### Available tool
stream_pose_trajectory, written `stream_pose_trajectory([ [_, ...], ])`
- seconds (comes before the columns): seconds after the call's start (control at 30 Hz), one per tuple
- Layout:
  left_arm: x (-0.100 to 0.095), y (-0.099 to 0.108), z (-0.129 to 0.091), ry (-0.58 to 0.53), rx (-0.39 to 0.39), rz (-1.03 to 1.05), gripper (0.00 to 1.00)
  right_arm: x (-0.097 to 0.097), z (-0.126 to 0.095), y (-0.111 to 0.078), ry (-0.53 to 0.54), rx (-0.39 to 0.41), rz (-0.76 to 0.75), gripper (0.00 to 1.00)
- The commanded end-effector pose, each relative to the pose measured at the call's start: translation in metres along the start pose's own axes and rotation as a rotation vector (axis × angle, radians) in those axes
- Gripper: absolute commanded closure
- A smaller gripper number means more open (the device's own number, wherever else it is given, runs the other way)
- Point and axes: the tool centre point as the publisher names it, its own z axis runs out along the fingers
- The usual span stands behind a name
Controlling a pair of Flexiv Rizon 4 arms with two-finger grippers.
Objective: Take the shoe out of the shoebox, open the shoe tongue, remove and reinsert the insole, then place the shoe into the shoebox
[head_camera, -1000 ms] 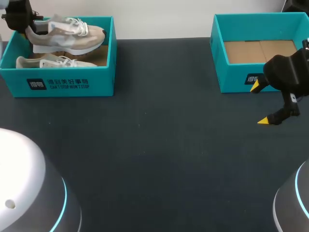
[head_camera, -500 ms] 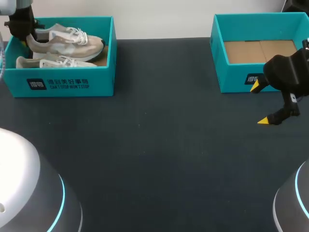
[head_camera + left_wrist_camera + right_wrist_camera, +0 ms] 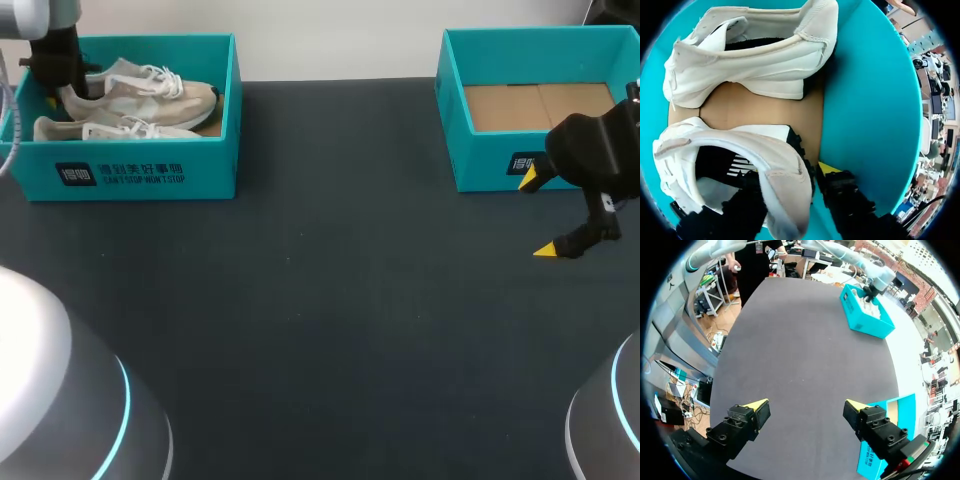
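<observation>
Heel of one shoe [image 3: 725,142] sits in my opening left gripper [image 3: 790,177], low inside the shoebox [image 3: 865,100], being let go; my right gripper [image 3: 805,412] hangs spread wide over the table [image 3: 800,340].

Teal shoebox [image 3: 210,170], white print; beige shoe [image 3: 150,85], white laces; dark grey table [image 3: 320,320]; yellow-tipped right end effector [image 3: 538,215].

shoe [image 3: 784,184]: beige suede-like cloth, matt
shoebox [image 3: 218,150]: teal card, smooth; brown cardboard floor
table [image 3: 330,330]: dark, matt

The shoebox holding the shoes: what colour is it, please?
Teal shoebox; the head view shows it best.
</observation>
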Motion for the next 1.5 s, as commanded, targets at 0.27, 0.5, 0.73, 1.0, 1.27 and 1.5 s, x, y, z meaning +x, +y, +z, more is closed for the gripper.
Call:
stream_pose_trajectory([
  [0.27,0.001,0.007,-0.024,-0.054,0.030,0.034,0.00,-0.002,0.002,0.001,0.003,0.003,0.000,0.00],
  [0.5,0.000,-0.002,-0.045,-0.083,0.038,0.068,0.00,-0.002,0.002,0.001,0.003,0.003,0.000,0.00],
  [0.73,0.005,-0.009,-0.072,-0.131,0.039,0.069,0.00,-0.002,0.002,0.001,0.003,0.003,0.000,0.00],
  [1.0,0.006,-0.045,-0.108,-0.140,-0.028,0.029,0.00,-0.002,0.002,0.001,0.003,0.003,0.000,0.00],
  [1.27,0.017,-0.097,-0.124,-0.065,-0.029,-0.002,0.00,-0.002,0.002,0.001,0.003,0.003,0.000,0.00],
  [1.5,0.017,-0.097,-0.124,-0.065,-0.029,-0.002,0.00,-0.002,0.002,0.001,0.003,0.003,0.000,0.00],
])
